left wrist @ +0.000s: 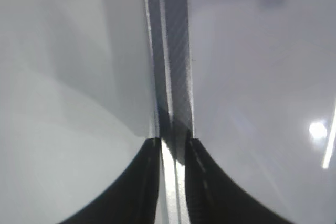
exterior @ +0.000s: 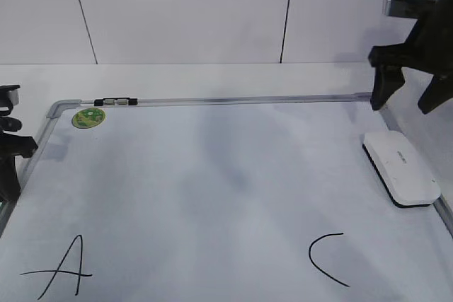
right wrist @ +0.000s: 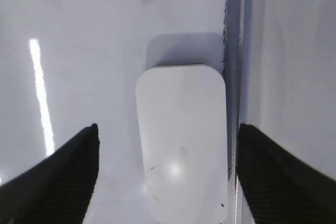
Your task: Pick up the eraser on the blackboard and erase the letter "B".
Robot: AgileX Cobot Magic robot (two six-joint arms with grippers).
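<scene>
Right end effector (exterior: 409, 95) spread wide, empty, hovering above the eraser (exterior: 400, 167). Eraser lies flat on the blackboard (exterior: 212, 175), tight against its right frame edge. "A" (exterior: 60, 268) and "C" (exterior: 327, 258) visible, no "B". Left end effector (left wrist: 172, 142) nearly pressed together over the left frame rail.

Wall (exterior: 184, 12): pale grey-white panels, matte, divided by thin dark vertical seams (exterior: 287, 12), two visible, the left one slanting slightly.
Tabletop (exterior: 212, 79): plain white surface meeting the wall along a straight horizontal line.
Light: even, diffuse, from above; soft grey shadows; bright streak reflections (right wrist: 41, 95) on glossy surfaces in the wrist views.
</scene>
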